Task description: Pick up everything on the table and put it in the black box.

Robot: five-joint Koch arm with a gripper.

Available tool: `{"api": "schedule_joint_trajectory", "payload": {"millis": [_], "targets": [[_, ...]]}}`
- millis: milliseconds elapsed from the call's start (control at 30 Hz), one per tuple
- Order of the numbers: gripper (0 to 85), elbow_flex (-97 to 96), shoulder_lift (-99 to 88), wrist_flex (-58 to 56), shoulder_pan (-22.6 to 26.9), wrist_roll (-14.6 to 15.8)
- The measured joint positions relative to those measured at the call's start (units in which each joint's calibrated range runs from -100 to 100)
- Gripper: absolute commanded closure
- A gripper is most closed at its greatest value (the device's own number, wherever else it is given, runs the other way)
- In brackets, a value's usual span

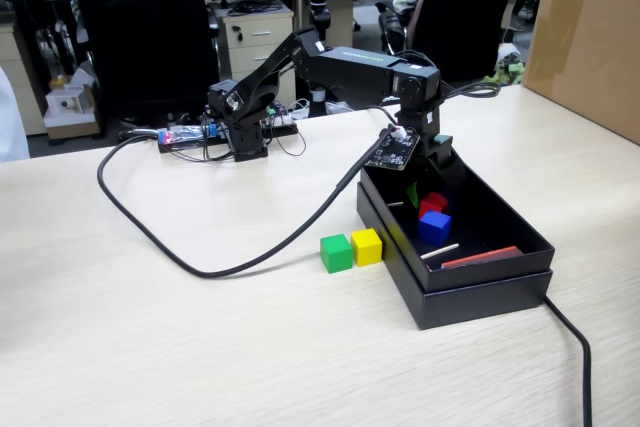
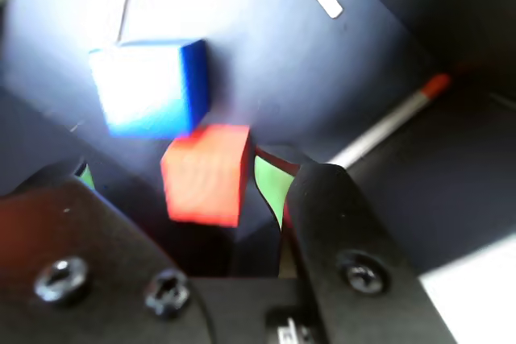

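- Farthest left in the fixed view, the green cube [image 1: 336, 252] sits on the table [image 1: 150, 327], touching the yellow cube [image 1: 367, 246] on its right; both lie just outside the near-left wall of the black box [image 1: 480, 292]. These two are still to be collected.
- Next comes my hand [image 1: 428, 179], lowered into the back end of the box. In the wrist view my hand [image 2: 242, 223] is spread, the red cube [image 2: 205, 173] lying loose between the jaws rather than pinched (green padding shows on the inner faces).
- Inside the box, the red cube [image 1: 433, 203] rests on the floor with the blue cube [image 1: 434, 227] just in front of it, close or touching, I cannot tell which. The wrist view shows the blue cube [image 2: 151, 86] just beyond the red one.
- Farther right in the box lie a thin white stick [image 1: 440, 251] and a flat red strip [image 1: 482, 256], which I leave alone.
- My reading: I am at the drop-off of the red cube, two of four cubes in. The next move calls for lifting straight up clear of the box wall, swinging left over the yellow cube, and coming down with jaws straddling it without nudging the green one.
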Motion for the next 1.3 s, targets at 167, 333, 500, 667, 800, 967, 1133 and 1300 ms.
{"api": "schedule_joint_trajectory", "payload": {"millis": [167, 333, 500, 667, 800, 967, 1133, 1300], "targets": [[41.6, -2.6, -22.5, -0.9, -2.0, -0.3], [38.8, -8.9, -37.7, -0.9, -7.6, -2.4], [37.4, -18.1, -39.2, -0.9, -12.1, -3.3], [37.4, -23.4, -39.1, -0.9, -14.0, -3.3], [37.2, -24.6, -37.2, -0.9, -14.8, -2.9], [37.2, -24.6, -32.2, -0.9, -15.3, -2.5], [37.4, -24.5, -28.7, -0.9, -15.6, -2.1], [37.4, -24.4, -25.2, -0.9, -15.8, -2.0]]}}
